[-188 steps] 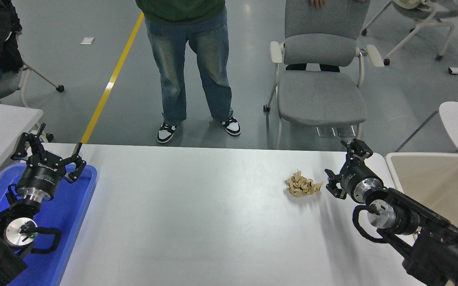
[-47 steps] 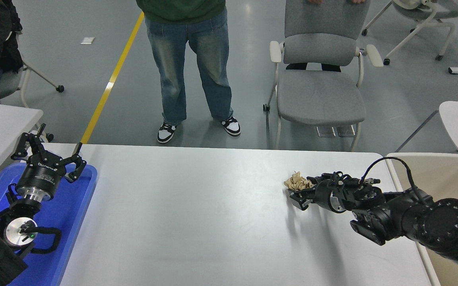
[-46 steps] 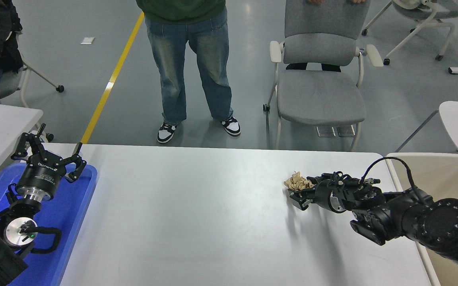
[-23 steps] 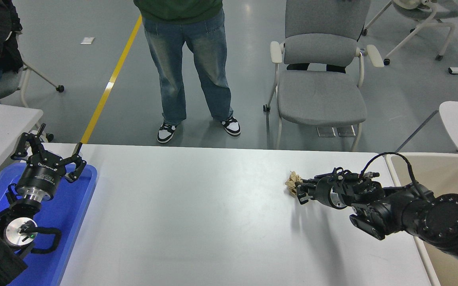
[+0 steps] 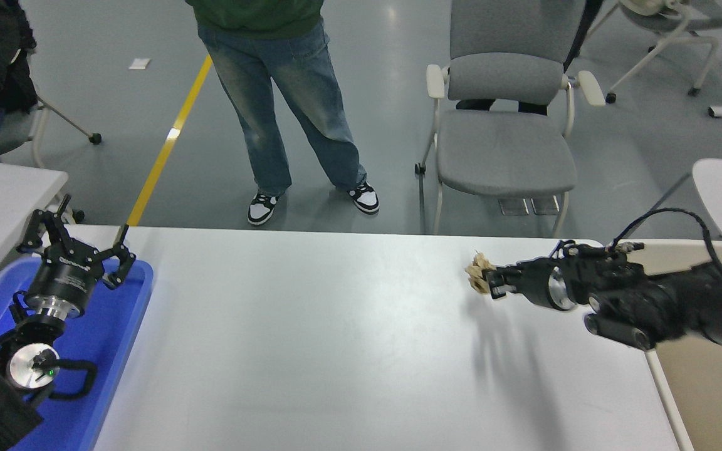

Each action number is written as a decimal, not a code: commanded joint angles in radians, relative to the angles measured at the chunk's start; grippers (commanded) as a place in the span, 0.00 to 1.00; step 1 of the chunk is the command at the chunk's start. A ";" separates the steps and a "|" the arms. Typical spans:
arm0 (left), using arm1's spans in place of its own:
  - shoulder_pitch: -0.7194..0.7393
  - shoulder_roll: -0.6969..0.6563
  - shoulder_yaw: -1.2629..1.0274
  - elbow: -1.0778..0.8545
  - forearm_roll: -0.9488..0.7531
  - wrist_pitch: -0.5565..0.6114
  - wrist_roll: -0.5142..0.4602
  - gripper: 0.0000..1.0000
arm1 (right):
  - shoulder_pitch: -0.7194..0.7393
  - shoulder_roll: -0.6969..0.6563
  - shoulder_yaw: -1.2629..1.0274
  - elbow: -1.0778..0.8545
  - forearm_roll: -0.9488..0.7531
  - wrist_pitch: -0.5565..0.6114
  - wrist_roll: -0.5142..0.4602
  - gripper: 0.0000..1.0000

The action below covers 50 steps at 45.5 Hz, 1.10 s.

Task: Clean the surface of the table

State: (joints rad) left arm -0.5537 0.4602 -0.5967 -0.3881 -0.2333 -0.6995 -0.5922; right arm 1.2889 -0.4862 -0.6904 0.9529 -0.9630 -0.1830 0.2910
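Observation:
The table surface [image 5: 311, 338] is a wide white top filling the lower picture. My right gripper [image 5: 489, 280] reaches in from the right and is shut on a crumpled tan paper wad [image 5: 477, 276], holding it up above the table's far right part. Its shadow falls on the table below. My left gripper [image 5: 76, 245] is parked, open and empty, over the blue tray at the lower left.
A blue tray [image 5: 120, 332] sits at the table's left edge. A beige bin [image 5: 706, 388] stands at the right edge, under my right arm. A person in jeans [image 5: 292, 106] and a grey chair [image 5: 505, 144] are beyond the far edge.
My right gripper closed on the paper wad and lifted it off the table, moving up and slightly right. The person at the far side shifted left. The left arm has not moved.

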 commanded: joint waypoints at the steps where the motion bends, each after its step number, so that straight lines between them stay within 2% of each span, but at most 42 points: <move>1: 0.000 0.000 0.000 0.000 0.000 0.000 0.000 1.00 | 0.153 -0.300 0.022 0.271 -0.006 0.072 0.004 0.00; 14: 0.000 0.000 0.000 0.000 0.000 0.000 0.000 1.00 | 0.346 -0.659 0.023 0.429 -0.013 0.307 0.007 0.00; 22: 0.000 0.000 0.000 0.000 0.000 0.000 0.000 1.00 | 0.403 -0.784 0.040 0.445 -0.025 0.418 0.008 0.00; 39: 0.000 0.000 0.000 0.000 0.000 0.000 0.000 1.00 | 0.389 -0.807 0.065 0.429 -0.014 0.436 0.005 0.00; 44: 0.000 0.000 0.000 0.000 0.000 0.000 0.000 1.00 | 0.350 -0.805 0.065 0.363 0.016 0.409 0.000 0.00; 50: 0.000 0.000 0.000 0.000 0.000 0.000 0.000 1.00 | 0.235 -0.750 0.065 0.248 0.145 0.318 0.000 0.00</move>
State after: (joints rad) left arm -0.5537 0.4602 -0.5967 -0.3881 -0.2331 -0.6995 -0.5920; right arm 1.6408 -1.2756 -0.6294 1.3326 -0.9492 0.2183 0.2942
